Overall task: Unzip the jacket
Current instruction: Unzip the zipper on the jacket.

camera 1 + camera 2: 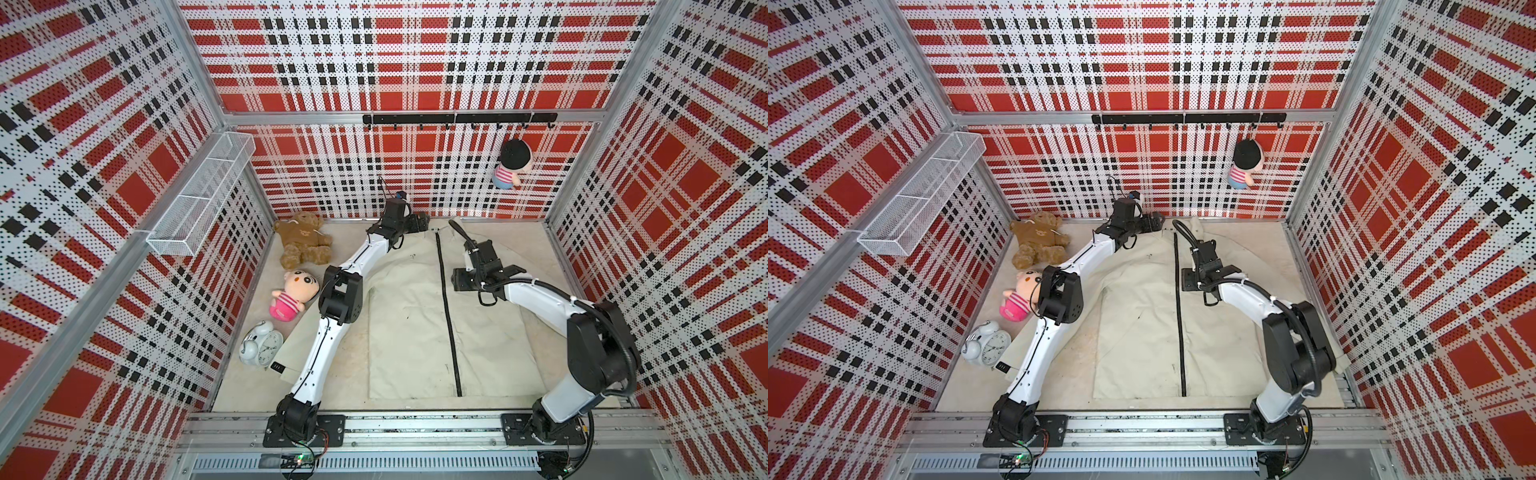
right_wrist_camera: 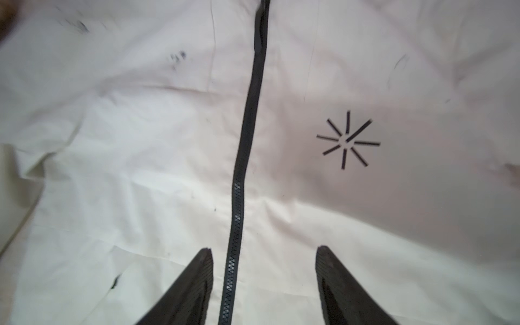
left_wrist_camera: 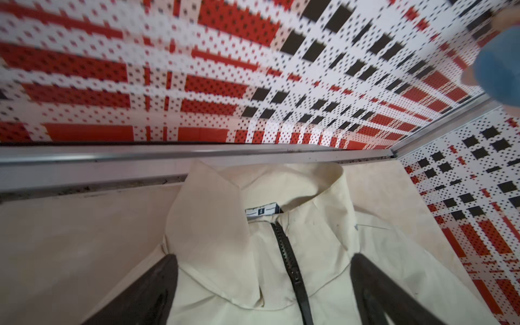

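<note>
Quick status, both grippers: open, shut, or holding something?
Left gripper: open, holding nothing, at the jacket collar.
Right gripper: open, holding nothing, straddling the zipper.

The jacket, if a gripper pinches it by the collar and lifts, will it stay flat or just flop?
Probably flops: the jacket lies flat with soft creases, so thin cloth would likely drape and bunch. Its collar stands folded, perhaps slightly stiffer. The zipper bends gently with the fabric, so it likely adds little rigidity.

Jacket point(image 2: 140, 168) — black starburst logo point(image 2: 348, 139), no legible text
</note>
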You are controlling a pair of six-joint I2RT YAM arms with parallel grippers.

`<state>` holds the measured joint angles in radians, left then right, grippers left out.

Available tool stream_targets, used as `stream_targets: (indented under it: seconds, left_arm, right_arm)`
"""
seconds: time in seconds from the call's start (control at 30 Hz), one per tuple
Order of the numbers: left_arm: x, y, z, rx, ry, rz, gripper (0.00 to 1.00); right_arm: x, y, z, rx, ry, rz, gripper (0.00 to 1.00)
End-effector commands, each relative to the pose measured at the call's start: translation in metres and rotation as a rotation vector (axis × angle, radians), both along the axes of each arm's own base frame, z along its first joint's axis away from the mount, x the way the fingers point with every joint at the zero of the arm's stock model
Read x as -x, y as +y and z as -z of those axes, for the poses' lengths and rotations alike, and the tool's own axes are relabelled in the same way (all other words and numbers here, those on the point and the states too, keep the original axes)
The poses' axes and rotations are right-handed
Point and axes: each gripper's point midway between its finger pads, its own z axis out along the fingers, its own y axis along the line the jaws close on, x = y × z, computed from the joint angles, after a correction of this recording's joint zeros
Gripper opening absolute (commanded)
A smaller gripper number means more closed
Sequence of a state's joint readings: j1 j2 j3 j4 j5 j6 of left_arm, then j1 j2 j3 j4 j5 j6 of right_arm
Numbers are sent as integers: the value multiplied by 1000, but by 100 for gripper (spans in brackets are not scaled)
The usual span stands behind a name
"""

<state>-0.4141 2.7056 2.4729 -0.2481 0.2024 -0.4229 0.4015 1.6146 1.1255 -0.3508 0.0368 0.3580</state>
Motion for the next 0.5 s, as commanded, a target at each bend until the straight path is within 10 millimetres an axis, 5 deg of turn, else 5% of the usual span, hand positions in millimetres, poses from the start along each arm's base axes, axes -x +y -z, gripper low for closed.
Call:
stream_targets:
  seconds: [0.0, 0.27, 0.37, 0.47]
  left_arm:
    - [15, -14, 55, -5, 153, -28, 95]
    - [22, -22, 96, 9, 235, -157, 80]
    - [24, -18, 112, 5, 264, -201, 68]
    - [21, -21, 107, 34, 253, -199, 41]
  right_arm:
    - [-4, -12, -29, 25, -74, 28, 62]
    - [15, -21, -17, 25, -40, 49, 62]
    - [21, -24, -10, 23, -22, 63, 61]
    - [25, -27, -7, 24, -20, 75, 59]
